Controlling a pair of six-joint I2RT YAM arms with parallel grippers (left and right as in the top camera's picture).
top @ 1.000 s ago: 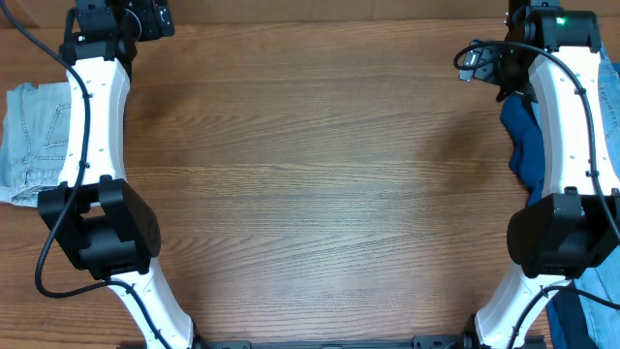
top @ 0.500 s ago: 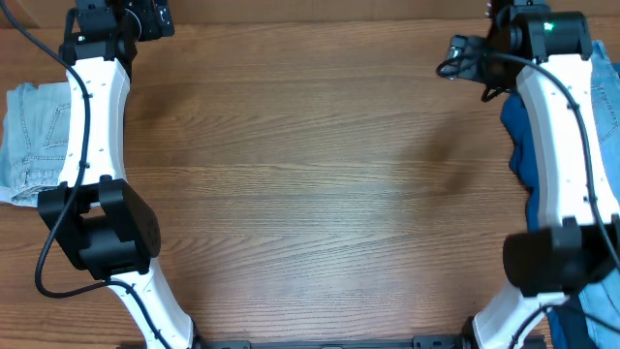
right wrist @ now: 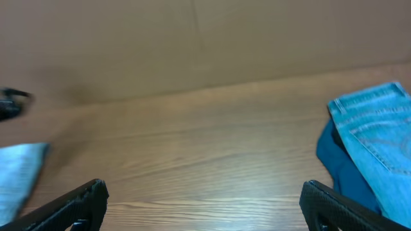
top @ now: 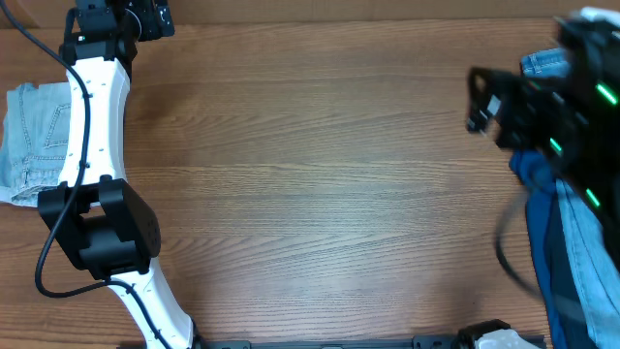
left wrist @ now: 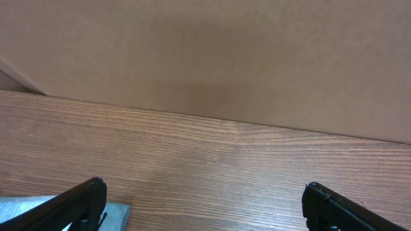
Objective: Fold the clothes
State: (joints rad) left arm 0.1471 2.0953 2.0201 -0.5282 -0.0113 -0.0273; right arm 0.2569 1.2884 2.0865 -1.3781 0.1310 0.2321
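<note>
Snag and double-grab risks at the desk [top: 320, 194]'s side edges.
At the right edge the denim garment [right wrist: 376, 131] overlaps the dark blue cloth [right wrist: 338, 168], so the open, empty right tool [right wrist: 204, 189] may pinch both; the equally open, empty left tool [left wrist: 204, 192] risks dragging the pale shorts [top: 34, 136] off the left edge.
</note>
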